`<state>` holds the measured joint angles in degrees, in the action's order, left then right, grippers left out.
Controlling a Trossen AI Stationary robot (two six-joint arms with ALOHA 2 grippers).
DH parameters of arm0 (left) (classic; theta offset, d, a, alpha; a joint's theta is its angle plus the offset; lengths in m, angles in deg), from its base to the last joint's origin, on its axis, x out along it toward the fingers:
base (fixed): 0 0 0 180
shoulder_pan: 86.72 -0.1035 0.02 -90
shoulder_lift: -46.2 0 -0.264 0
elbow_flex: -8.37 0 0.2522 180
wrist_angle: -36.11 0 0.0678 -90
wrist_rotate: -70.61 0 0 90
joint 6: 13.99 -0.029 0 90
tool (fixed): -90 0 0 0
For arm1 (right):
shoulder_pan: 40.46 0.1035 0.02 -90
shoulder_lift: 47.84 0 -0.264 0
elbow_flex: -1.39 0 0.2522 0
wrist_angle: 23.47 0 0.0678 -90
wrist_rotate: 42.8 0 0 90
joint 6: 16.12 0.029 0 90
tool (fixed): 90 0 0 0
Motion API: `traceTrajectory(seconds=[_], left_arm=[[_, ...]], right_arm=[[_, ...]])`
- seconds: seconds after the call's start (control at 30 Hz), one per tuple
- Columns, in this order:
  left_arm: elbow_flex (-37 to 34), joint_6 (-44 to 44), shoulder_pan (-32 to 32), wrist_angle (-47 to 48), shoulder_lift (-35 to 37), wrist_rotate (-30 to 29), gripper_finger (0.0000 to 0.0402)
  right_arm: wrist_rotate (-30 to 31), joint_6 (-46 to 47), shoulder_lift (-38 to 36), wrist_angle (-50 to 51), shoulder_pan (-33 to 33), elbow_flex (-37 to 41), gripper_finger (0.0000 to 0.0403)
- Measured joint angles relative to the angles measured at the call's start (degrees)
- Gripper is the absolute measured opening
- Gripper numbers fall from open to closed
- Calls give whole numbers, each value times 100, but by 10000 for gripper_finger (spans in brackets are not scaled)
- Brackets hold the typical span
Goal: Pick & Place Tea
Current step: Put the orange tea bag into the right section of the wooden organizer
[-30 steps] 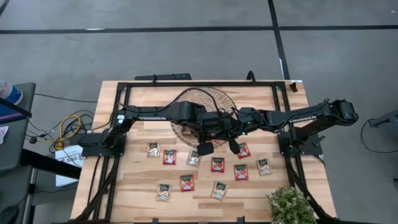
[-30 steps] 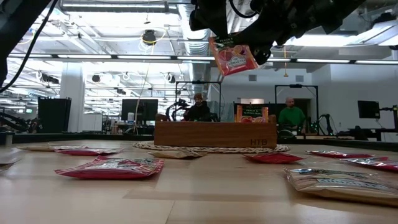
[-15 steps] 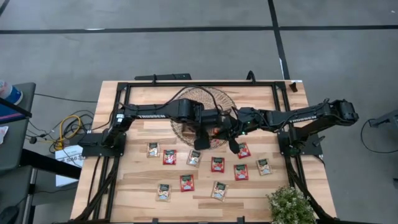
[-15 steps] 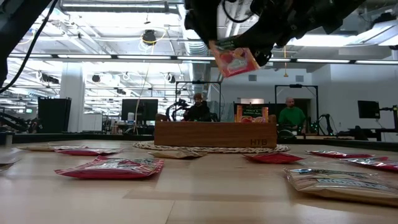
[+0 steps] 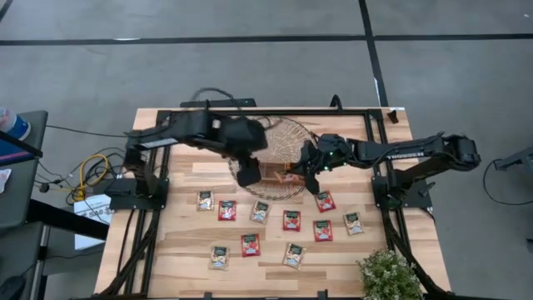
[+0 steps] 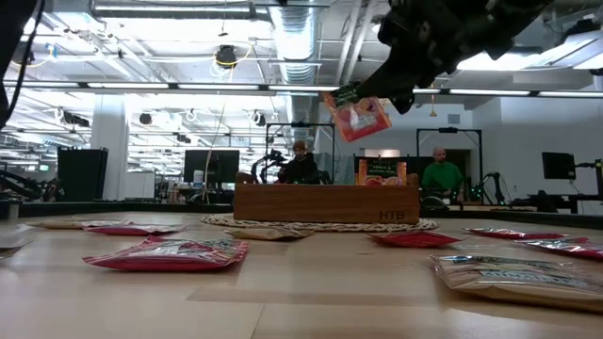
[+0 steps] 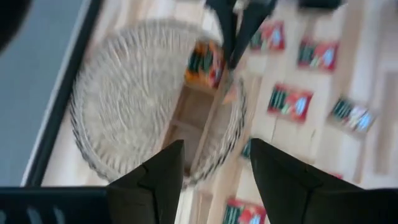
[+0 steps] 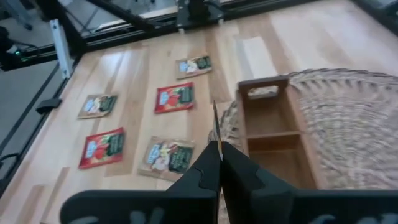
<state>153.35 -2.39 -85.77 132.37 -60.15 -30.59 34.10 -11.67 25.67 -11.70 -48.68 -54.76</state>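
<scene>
in the high view the right gripper (image 5: 310,173) hangs over the near edge of the round wicker basket (image 5: 287,133), pinching an orange-red tea sachet (image 5: 287,176) that sits directly above the brown wooden tray (image 5: 271,172); the drop is straight down, so the right arm is the one placed for it. the left gripper (image 5: 247,175), jaws spread and empty, hovers just beside the tray's other end, near enough to crowd a lowering move. ten more sachets lie in loose rows on the table (image 5: 183,250) between the basket and the front edge; a small plant (image 5: 387,275) stands at the corner. in the low view the held sachet (image 6: 357,115) hangs tilted from the right gripper (image 6: 369,94), gripped by its dark-green top, well above the tray (image 6: 326,202), with flat sachets such as a red one (image 6: 170,251) in the foreground and people seated far behind. the left wrist view looks down past spread fingers (image 7: 163,171) at the basket (image 7: 124,99), the tray's open compartments (image 7: 196,121), and the sachet (image 7: 204,62) in the other arm's claw. in the right wrist view the fingers (image 8: 208,168) are pressed together on the sachet's thin edge (image 8: 214,124), long axis vertical, the three-compartment tray (image 8: 273,130) just beyond and lower.
</scene>
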Motion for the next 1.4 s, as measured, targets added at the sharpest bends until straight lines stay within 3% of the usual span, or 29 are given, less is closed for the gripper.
traceTrajectory(seconds=[0.13,0.27,0.63,0.87,1.2,1.4], left_arm=[[-85,-31,23,-364,444,-8,177],[-928,19,120,-1246,982,-7,177],[-5783,637,489,-5880,2873,236,177],[-7946,922,701,-8243,3828,125,177],[-9819,1132,852,-10440,4468,-249,177],[-10253,1216,852,-10761,4665,-237,177]], right_arm=[[20,-1,-165,115,-290,2,0],[38,-5,-510,240,-647,0,0],[114,118,-1512,445,-1050,451,0],[536,824,-1702,-1065,-733,1367,0],[1673,907,-1262,-1483,91,1510,0],[2101,1008,-875,-1501,262,1512,0]])
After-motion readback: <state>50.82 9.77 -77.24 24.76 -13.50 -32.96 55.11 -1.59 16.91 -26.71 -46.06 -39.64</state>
